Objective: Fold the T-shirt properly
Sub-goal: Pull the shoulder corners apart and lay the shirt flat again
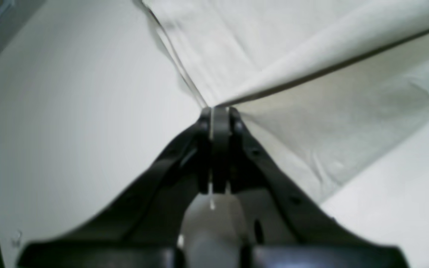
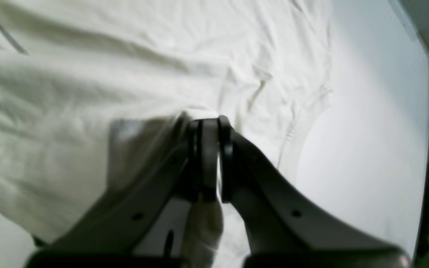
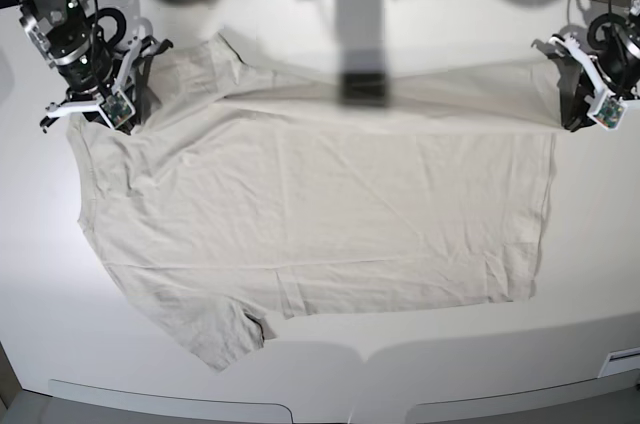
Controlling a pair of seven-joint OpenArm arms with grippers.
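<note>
The T-shirt (image 3: 310,214) lies spread across the white worktop (image 3: 420,374), collar end toward the left of the base view and hem toward the right, its near sleeve reaching toward the front edge. Along the far side a band of fabric is lifted and pulled into a long straight fold running from one arm to the other, while the rest of the body lies flat and lightly wrinkled. The left gripper (image 1: 218,111), at the far right of the base view, has its fingers pressed together on a corner of the T-shirt (image 1: 274,56) at the hem end, the cloth fanning out from the fingertips in a taut ridge above the bare worktop (image 1: 69,111). The right gripper (image 2: 210,123), at the far left of the base view, also has its fingers closed, pinching a bunch of the T-shirt (image 2: 125,74) near the shoulder; the exact spot is blurred in the wrist view, so it seems to be the seam by the far sleeve. Beyond it the worktop (image 2: 367,130) runs clear to its edge.
</note>
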